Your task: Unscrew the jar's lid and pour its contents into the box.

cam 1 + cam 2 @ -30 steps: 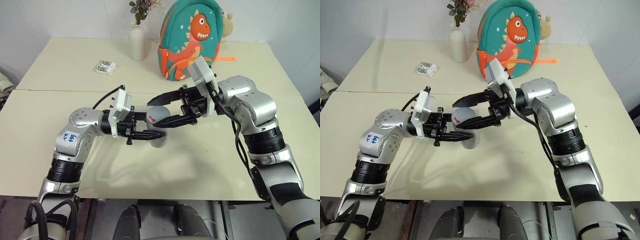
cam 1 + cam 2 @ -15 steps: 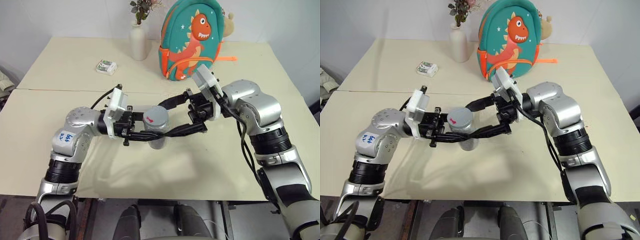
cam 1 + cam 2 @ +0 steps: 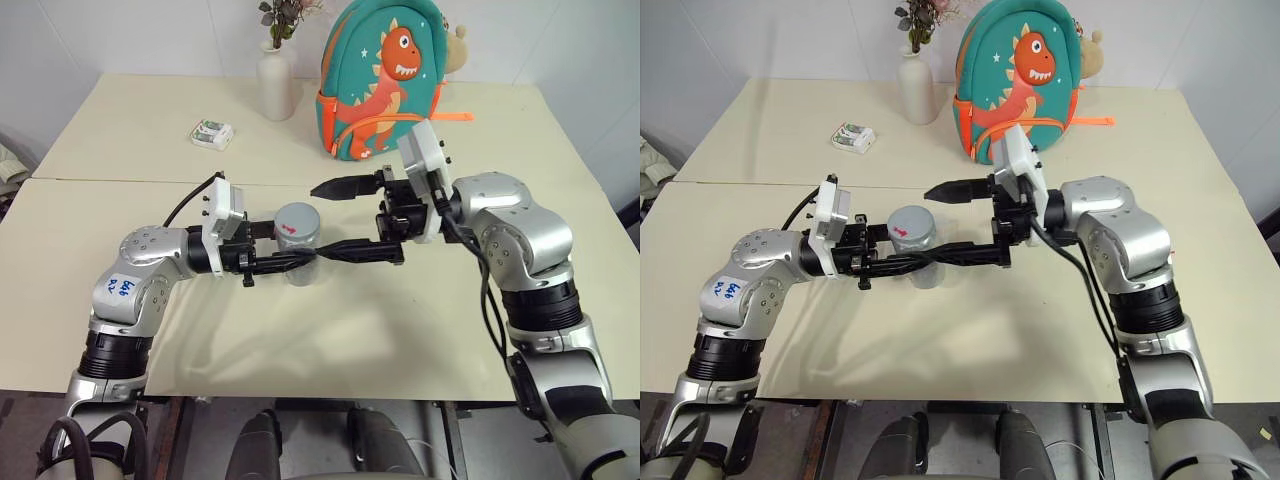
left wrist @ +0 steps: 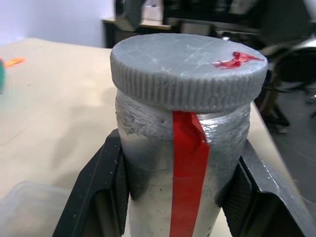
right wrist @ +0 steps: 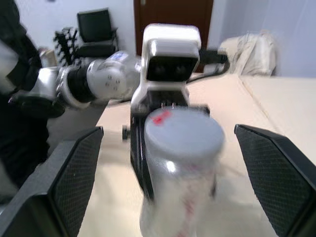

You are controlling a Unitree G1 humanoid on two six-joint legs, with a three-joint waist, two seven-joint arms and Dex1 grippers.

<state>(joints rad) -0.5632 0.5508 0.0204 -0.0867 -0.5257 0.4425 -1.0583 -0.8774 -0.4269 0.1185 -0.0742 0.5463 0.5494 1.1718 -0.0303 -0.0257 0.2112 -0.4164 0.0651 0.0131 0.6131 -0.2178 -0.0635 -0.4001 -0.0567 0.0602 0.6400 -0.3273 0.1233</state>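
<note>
Lidded jar (image 3: 297, 243) clamped in left pincer (image 3: 290, 262), contents hidden.

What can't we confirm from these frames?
- Contents of the jar: left wrist view, wall frosted and scuffed, lid on top.
- Box: left wrist view, cut off by the frame corner, blurred.
- Print on the white-green packet: head views, too small.
- Jar detail: right wrist view, blurred, between the open right hand fingers.

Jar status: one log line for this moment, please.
left gripper: shut on jar | lid: on | right gripper: open, off lid
</note>
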